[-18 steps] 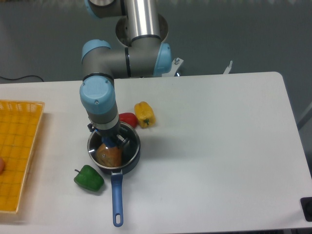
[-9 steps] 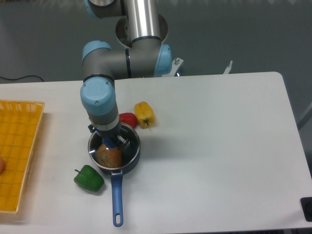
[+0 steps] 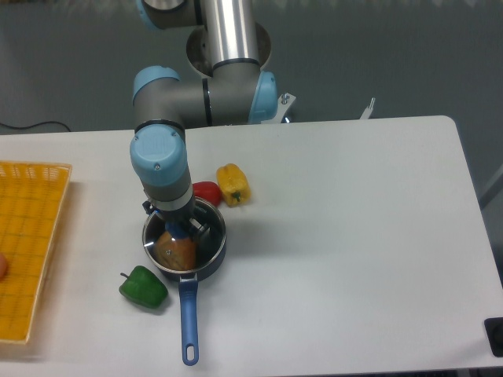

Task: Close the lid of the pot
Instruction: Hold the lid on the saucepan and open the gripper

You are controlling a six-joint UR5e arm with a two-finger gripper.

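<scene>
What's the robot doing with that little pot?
The robot arm is reaching straight down over the pot, which sits on the table with its blue handle pointing toward the camera. The glass pot lid sits on it. The gripper is at the lid's knob. Peppers lie around the pot.

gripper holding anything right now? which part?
Looks like the pot lid, gripped by its blue centre knob over the pot. The gripper is mostly hidden under the wrist, so the grip itself cannot be confirmed.
</scene>
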